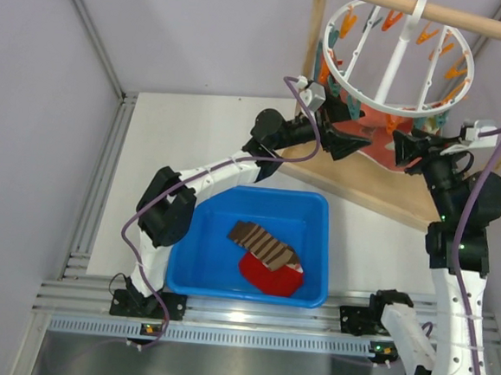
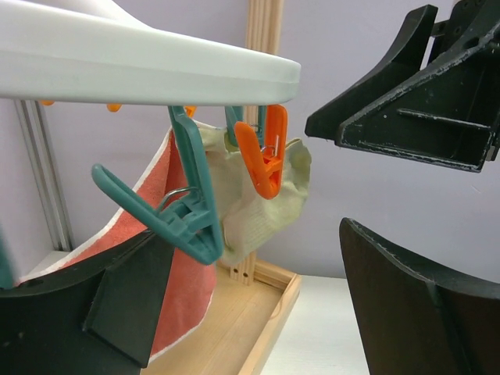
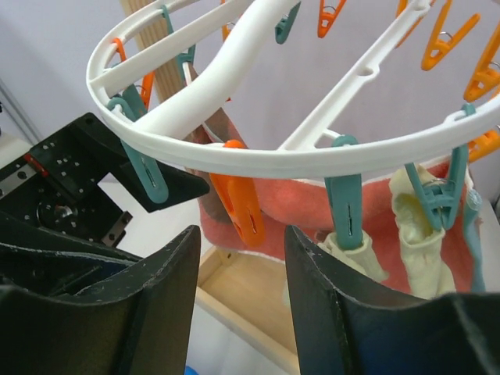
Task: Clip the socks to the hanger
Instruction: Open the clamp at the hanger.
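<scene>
The white ring hanger [image 1: 387,101] hangs from the wooden stand's bar, rimmed with orange and teal clothespins. A brown striped sock [image 1: 264,241] and a red sock [image 1: 271,278] lie in the blue bin [image 1: 318,212]. My left gripper [image 1: 345,143] is open and empty under the ring's left rim [image 2: 156,66]. A teal pin [image 2: 183,211] hangs just above its left finger [image 2: 78,312]. My right gripper [image 1: 405,152] is open and empty under the front rim [image 3: 312,160]. An orange pin [image 3: 238,207] hangs just above its jaw gap.
Cream socks [image 3: 418,234] and a salmon-pink cloth [image 3: 312,207] hang clipped to the ring. The wooden stand's base tray [image 1: 380,193] lies below both grippers, with its upright post [image 2: 262,47] behind. The two grippers face each other closely; the right one shows in the left wrist view [image 2: 422,109].
</scene>
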